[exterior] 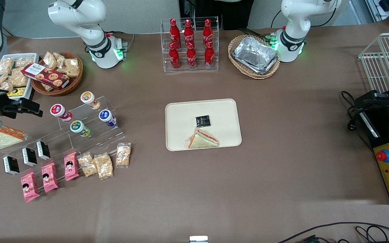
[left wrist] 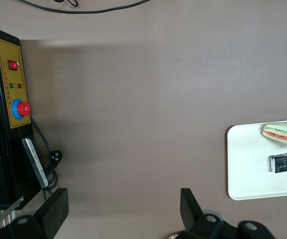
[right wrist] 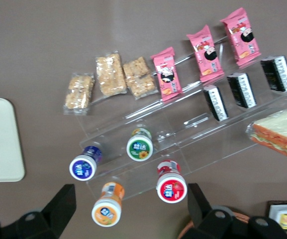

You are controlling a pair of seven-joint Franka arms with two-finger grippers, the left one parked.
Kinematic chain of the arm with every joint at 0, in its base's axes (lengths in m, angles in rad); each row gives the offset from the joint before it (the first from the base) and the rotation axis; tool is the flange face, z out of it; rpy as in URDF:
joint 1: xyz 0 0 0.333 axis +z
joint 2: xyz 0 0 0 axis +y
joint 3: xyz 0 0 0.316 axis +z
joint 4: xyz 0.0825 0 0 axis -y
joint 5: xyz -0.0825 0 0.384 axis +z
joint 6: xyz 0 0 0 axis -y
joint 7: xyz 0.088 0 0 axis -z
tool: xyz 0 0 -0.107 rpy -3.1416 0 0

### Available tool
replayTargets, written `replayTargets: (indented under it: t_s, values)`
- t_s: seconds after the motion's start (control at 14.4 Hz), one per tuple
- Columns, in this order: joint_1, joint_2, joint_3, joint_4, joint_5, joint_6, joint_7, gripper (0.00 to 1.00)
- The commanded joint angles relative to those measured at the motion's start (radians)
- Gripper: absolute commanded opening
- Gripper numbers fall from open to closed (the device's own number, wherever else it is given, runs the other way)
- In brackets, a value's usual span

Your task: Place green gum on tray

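The green gum (exterior: 79, 128) stands on a clear acrylic step stand (exterior: 89, 135), a small canister with a green-and-white lid; it also shows in the right wrist view (right wrist: 140, 148). The tray (exterior: 181, 118) is beige and flat, at the table's middle, with its edge in the right wrist view (right wrist: 1, 139) and the left wrist view (left wrist: 247, 159). My gripper (exterior: 25, 108) hangs open and empty above the working arm's end of the table, beside the stand. In the right wrist view the gripper (right wrist: 131, 209) has the red and orange canisters between its fingers (right wrist: 63, 201), far below them.
Red-lidded (exterior: 57, 111), orange-lidded (exterior: 89, 99) and blue-lidded (exterior: 106, 117) canisters share the stand. A sandwich (exterior: 203, 139) and a dark packet (exterior: 203, 120) lie on the tray. Pink packets (exterior: 49, 177), snack bars (exterior: 103, 165), a cola rack (exterior: 189, 44) and a foil-tray basket (exterior: 253, 55) are around.
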Motion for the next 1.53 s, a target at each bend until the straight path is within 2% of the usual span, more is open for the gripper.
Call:
replayTargets:
  t_s: [0.0,1.04,1.18,1.46]
  values:
    - [0.011,-0.008,0.002,0.010,-0.047,-0.025,-0.006,1.00]
    - [0.018,-0.053,0.011,-0.019,-0.030,-0.102,-0.039,1.00]
    - [0.042,-0.106,0.002,-0.086,-0.013,-0.065,-0.038,1.00]
    - [0.036,-0.202,0.005,-0.304,-0.015,0.130,-0.039,1.00]
